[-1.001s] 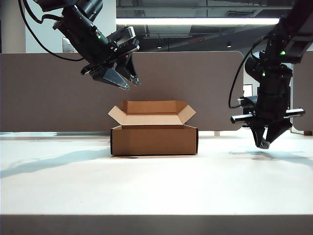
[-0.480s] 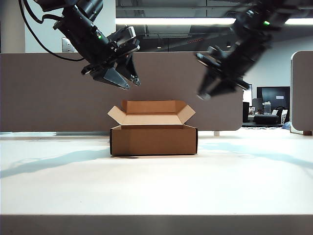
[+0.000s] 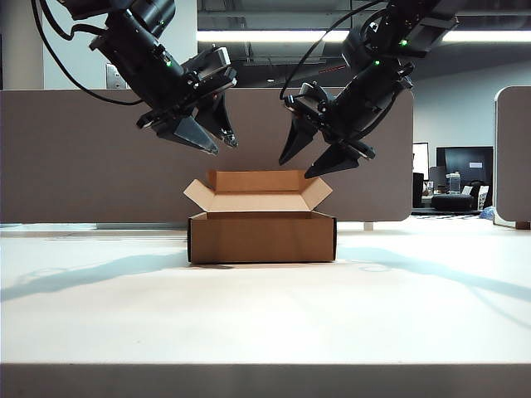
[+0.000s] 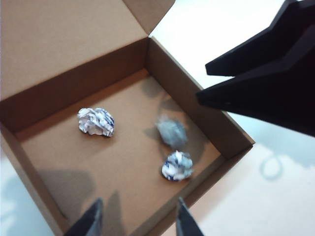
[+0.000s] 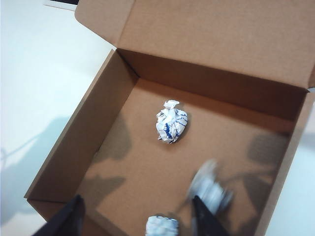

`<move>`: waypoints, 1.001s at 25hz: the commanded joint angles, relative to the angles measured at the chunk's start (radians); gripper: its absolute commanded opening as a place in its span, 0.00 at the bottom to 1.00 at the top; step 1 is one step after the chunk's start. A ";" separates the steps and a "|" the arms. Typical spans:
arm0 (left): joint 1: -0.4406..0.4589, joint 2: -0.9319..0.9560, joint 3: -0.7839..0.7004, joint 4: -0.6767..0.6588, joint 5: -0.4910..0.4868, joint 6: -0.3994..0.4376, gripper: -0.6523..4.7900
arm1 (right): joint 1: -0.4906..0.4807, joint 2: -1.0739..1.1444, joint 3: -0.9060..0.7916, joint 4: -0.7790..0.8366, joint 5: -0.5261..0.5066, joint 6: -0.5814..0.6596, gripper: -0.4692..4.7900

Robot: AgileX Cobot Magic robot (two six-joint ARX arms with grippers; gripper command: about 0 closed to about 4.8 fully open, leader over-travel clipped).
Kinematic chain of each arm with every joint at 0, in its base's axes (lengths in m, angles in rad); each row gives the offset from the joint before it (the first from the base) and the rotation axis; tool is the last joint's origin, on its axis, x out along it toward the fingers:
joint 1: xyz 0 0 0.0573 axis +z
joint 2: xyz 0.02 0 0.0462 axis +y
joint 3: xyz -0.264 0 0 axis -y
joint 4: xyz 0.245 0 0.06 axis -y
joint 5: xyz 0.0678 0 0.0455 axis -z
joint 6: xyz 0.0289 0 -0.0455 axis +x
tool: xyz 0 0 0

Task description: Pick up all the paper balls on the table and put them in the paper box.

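Observation:
The brown paper box (image 3: 261, 237) stands open on the white table (image 3: 265, 315). My left gripper (image 3: 224, 145) hangs above its left side, open and holding nothing. Over its right side my right gripper (image 3: 299, 164) is open too. In the left wrist view, between the open left gripper (image 4: 138, 211), three paper balls show inside the paper box (image 4: 44, 167): one (image 4: 96, 121) apart, one (image 4: 178, 165) near the wall, one (image 4: 172, 132) blurred. In the right wrist view the open right gripper (image 5: 137, 206) is over the box (image 5: 64, 162), with a sharp ball (image 5: 171, 121), a blurred ball (image 5: 211, 189) and a third ball (image 5: 162, 226).
A grey-brown divider panel (image 3: 83, 157) runs behind the table. The black right gripper (image 4: 266, 83) fills one side of the left wrist view, close over the box's wall. The box's three flaps stand open.
My right arm swung from low over the table's right side up and left to above the box, and its jaws spread. The left arm has not moved.

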 commanded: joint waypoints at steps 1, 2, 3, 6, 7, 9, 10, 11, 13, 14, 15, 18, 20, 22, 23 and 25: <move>0.000 -0.005 0.005 0.004 0.006 -0.003 0.45 | -0.001 -0.014 0.007 0.007 -0.006 -0.003 0.67; 0.000 -0.006 0.005 0.004 0.007 -0.003 0.44 | -0.002 -0.020 0.007 0.005 -0.007 -0.003 0.67; 0.000 -0.010 0.005 -0.001 0.007 -0.003 0.40 | -0.004 -0.025 0.008 0.004 -0.010 -0.003 0.67; 0.000 -0.040 0.005 -0.018 0.005 -0.002 0.20 | -0.008 -0.062 0.008 -0.014 -0.018 -0.032 0.66; 0.000 -0.053 0.005 -0.021 0.003 -0.001 0.19 | -0.013 -0.083 0.008 -0.029 -0.004 -0.044 0.62; 0.000 -0.092 0.005 -0.027 0.003 0.009 0.16 | -0.019 -0.125 0.008 -0.060 0.023 -0.063 0.58; 0.000 -0.113 0.005 -0.034 0.003 0.009 0.16 | -0.023 -0.148 0.007 -0.074 0.033 -0.071 0.57; 0.000 -0.140 0.005 -0.049 0.003 0.010 0.15 | -0.030 -0.171 0.006 -0.087 0.039 -0.077 0.56; 0.000 -0.219 0.005 -0.128 0.002 0.052 0.11 | -0.045 -0.255 0.005 -0.134 0.044 -0.106 0.46; 0.000 -0.245 0.004 -0.163 0.002 0.066 0.11 | -0.051 -0.293 -0.002 -0.153 0.043 -0.134 0.43; 0.000 -0.310 -0.003 -0.237 -0.014 0.085 0.11 | -0.056 -0.369 -0.026 -0.191 0.027 -0.232 0.25; 0.000 -0.468 -0.080 -0.277 -0.053 0.113 0.11 | -0.056 -0.498 -0.079 -0.303 0.058 -0.348 0.22; 0.000 -0.541 -0.125 -0.279 -0.080 0.108 0.11 | -0.057 -0.581 -0.142 -0.329 0.084 -0.364 0.21; 0.000 -0.671 -0.220 -0.282 -0.127 0.097 0.11 | -0.057 -0.717 -0.266 -0.325 0.122 -0.369 0.20; 0.000 -0.712 -0.254 -0.282 -0.137 0.097 0.11 | -0.057 -0.763 -0.307 -0.321 0.134 -0.369 0.18; -0.001 -0.820 -0.344 -0.284 -0.152 0.085 0.11 | -0.057 -0.866 -0.401 -0.305 0.155 -0.369 0.18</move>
